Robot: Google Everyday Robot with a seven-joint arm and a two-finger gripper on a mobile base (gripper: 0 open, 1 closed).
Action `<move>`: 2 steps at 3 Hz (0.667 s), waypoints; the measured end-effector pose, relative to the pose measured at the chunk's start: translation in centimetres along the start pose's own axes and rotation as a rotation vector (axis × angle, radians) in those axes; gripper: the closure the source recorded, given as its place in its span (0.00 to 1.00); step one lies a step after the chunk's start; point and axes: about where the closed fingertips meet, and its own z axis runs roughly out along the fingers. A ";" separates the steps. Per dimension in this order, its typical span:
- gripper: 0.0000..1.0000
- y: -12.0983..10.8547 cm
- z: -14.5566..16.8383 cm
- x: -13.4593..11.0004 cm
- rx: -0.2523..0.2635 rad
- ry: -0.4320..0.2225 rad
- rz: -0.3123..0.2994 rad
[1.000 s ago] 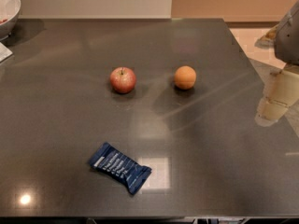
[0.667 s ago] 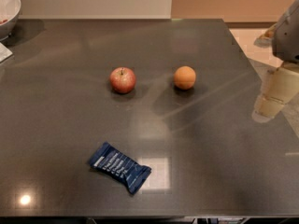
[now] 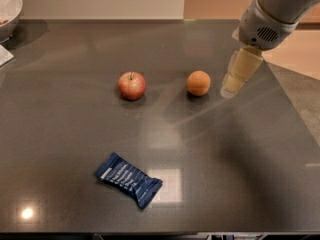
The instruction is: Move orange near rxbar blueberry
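Note:
The orange (image 3: 198,82) sits on the dark table (image 3: 250,159), right of centre. The rxbar blueberry (image 3: 128,179), a dark blue wrapper with white lettering, lies flat near the front edge, left of centre. My gripper (image 3: 231,86) hangs from the arm at the upper right, with its pale fingers pointing down and left. Its tip is just right of the orange, a small gap apart. It holds nothing.
A red-yellow apple (image 3: 132,85) stands left of the orange. A white bowl (image 3: 7,9) is at the far left corner, with a white object (image 3: 4,56) below it. The table's right edge runs diagonally behind the gripper.
The gripper has swung left from beyond the table's right edge to just right of the orange. The orange, apple and bar have not moved.

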 end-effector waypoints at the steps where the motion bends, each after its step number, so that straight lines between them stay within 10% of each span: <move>1: 0.00 -2.3 2.7 -1.3 -0.015 -0.019 0.024; 2: 0.00 -3.5 5.2 -1.1 -0.038 -0.014 0.051</move>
